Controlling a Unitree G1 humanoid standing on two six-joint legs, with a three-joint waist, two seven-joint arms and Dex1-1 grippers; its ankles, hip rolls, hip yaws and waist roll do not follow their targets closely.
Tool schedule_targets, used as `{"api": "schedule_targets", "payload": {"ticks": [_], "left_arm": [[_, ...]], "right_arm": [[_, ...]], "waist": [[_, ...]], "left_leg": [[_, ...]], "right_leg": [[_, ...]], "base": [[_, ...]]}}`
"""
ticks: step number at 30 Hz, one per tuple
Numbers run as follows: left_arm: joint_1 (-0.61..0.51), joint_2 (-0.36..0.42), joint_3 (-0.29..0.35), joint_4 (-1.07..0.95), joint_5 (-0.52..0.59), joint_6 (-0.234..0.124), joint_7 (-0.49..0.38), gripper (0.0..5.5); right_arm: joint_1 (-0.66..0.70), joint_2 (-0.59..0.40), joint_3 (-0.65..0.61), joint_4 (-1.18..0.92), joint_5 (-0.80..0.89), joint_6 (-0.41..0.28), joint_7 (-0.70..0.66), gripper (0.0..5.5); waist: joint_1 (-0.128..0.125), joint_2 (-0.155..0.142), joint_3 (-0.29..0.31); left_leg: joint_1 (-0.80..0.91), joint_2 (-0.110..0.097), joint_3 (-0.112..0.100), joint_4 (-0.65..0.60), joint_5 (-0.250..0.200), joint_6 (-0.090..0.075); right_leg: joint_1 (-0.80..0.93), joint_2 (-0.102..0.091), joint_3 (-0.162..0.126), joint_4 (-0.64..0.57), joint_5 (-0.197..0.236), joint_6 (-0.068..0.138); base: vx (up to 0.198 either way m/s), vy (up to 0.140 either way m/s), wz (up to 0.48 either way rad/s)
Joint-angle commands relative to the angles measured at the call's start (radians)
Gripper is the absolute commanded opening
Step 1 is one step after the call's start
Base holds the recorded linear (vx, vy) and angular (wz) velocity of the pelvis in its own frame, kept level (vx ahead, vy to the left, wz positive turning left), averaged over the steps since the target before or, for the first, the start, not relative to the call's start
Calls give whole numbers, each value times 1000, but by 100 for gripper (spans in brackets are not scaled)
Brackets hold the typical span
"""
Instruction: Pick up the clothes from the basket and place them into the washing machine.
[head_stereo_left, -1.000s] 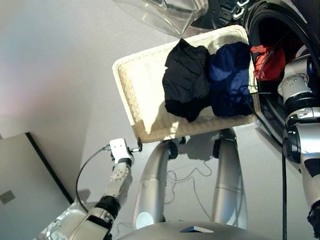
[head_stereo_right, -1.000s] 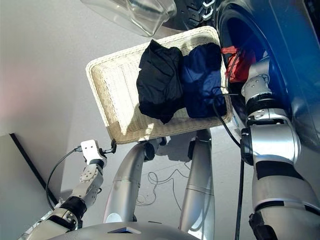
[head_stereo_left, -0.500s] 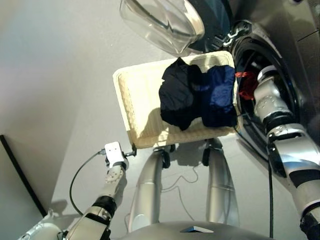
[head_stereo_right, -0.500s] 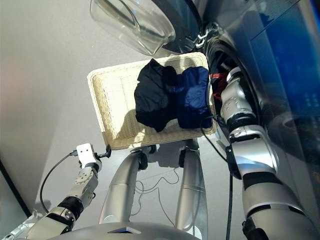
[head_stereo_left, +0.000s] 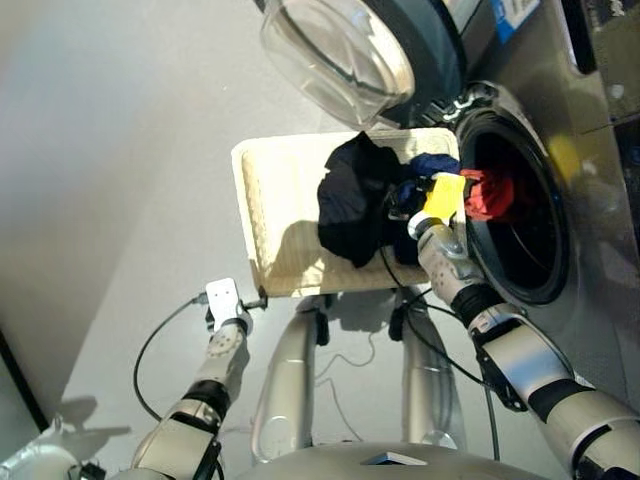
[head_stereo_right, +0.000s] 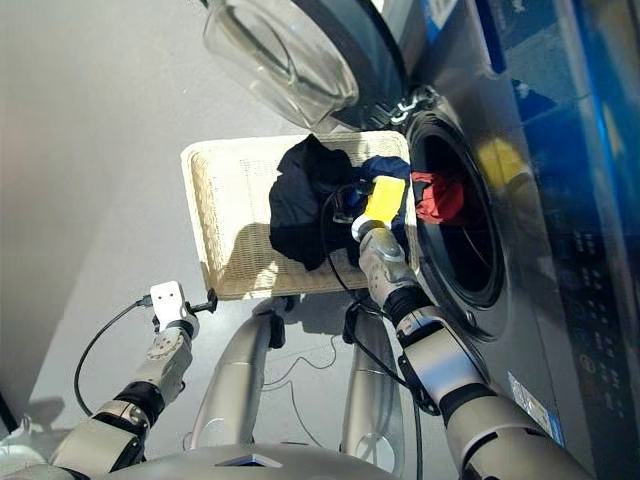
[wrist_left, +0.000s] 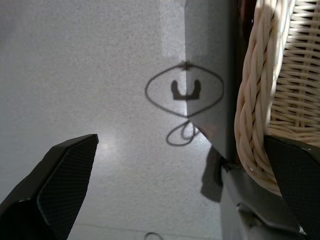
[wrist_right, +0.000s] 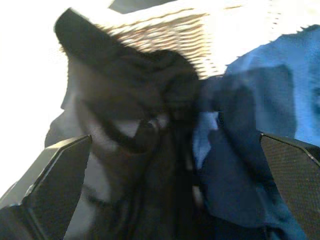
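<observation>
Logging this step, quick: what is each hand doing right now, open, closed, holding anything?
Left hand: open, empty, beside the basket rim.
Right hand: open, empty, over the black garment and navy garment.

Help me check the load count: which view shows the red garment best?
The left eye view: the red garment lies unobstructed in the washing machine drum mouth. The right eye view shows it likewise; neither wrist view shows it.

Right pincer (wrist_right: 165, 150) over cream woven basket (head_stereo_left: 270, 200), above black garment (head_stereo_left: 350, 200) and navy garment (wrist_right: 270, 125) lying side by side. Coral-red garment (head_stereo_left: 487, 193) beyond it, inside dark grey washing machine (head_stereo_left: 540, 130) drum. Left pincer (wrist_left: 170, 195) beside basket's near rim, above floor (wrist_left: 100, 75).
</observation>
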Motion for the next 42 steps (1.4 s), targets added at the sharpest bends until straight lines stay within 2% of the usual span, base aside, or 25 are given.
{"api": "schedule_targets", "payload": {"ticks": [1,2,4,5,6,9,10,12,15,19,22,30,36,42], "left_arm": [[-36,6,11,-41,11,-22,-12,550],[-36,6,11,-41,11,-22,-12,550],[-29,1,16,-42,26,-15,-16,550],[-28,0,16,-42,26,-15,-16,550],[-22,-8,12,-45,34,-7,-27,550],[-18,-19,-1,-70,70,-5,-36,550],[-17,-20,-2,-70,71,-5,-36,550],[-57,-47,-26,-37,98,3,-35,550],[-96,-69,-51,-14,137,4,-21,550],[-160,-102,-81,15,148,11,-11,550],[-198,-138,-92,39,114,21,-9,550],[-270,-195,-145,53,86,35,15,550],[-301,-188,-154,61,102,47,34,550],[-304,-169,-161,37,105,49,50,550]], "right_arm": [[46,13,53,-133,-72,-22,31,550],[47,13,53,-134,-72,-22,31,550],[127,-31,114,-271,-238,-31,20,550],[129,-31,114,-273,-239,-30,18,550],[200,-80,141,-365,-339,-25,18,550],[268,-193,172,-532,-598,-35,-4,550],[270,-194,171,-534,-599,-34,-4,550],[335,-255,141,-630,-704,-46,-30,550],[360,-294,141,-705,-782,-55,-38,550],[355,-294,138,-774,-778,-61,-40,550],[329,-292,143,-816,-787,-62,-58,550],[215,-247,179,-891,-821,-56,-114,550],[154,-238,188,-936,-827,-56,-135,550],[113,-230,178,-967,-838,-60,-161,550]], "waist": [[2,3,-21],[2,3,-21],[-13,-16,-26],[-13,-15,-25],[-26,-28,-28],[-46,-36,-29],[-45,-36,-28],[-71,-46,-33],[-86,-49,-33],[-102,-49,-27],[-112,-43,-22],[-128,-21,8],[-138,-13,33],[-147,-10,32]], "left_leg": [[29,16,5,-77,49,-44],[30,16,5,-77,49,-44],[86,12,10,-102,56,-46],[88,12,10,-103,56,-46],[133,11,12,-125,58,-45],[195,8,21,-158,65,-45],[197,8,21,-160,65,-45],[245,10,27,-180,68,-43],[267,8,34,-183,65,-39],[259,9,43,-169,59,-35],[243,10,49,-160,56,-33],[167,22,58,-148,57,-35],[43,48,44,-34,14,-28],[-139,90,12,178,-71,-8]], "right_leg": [[104,-29,-30,-48,-28,86],[105,-29,-30,-48,-28,86],[161,-26,-32,-71,-21,90],[163,-26,-32,-72,-21,90],[208,-25,-34,-93,-15,96],[268,-25,-35,-118,-10,105],[270,-25,-36,-119,-9,105],[313,-25,-35,-136,-4,113],[331,-22,-28,-140,-4,115],[315,-17,-15,-133,-3,113],[298,-15,-5,-128,-2,111],[212,-3,17,-120,1,108],[91,5,31,-24,-39,89],[-81,27,44,147,-100,64]], "base": [[0,0,0],[0,0,0],[0,0,0],[0,0,0],[0,0,0],[0,0,0],[50,0,-74],[25,5,-18],[6,0,-62],[0,0,0],[0,0,0],[0,0,0],[-2,-9,5],[0,-27,13]]}}
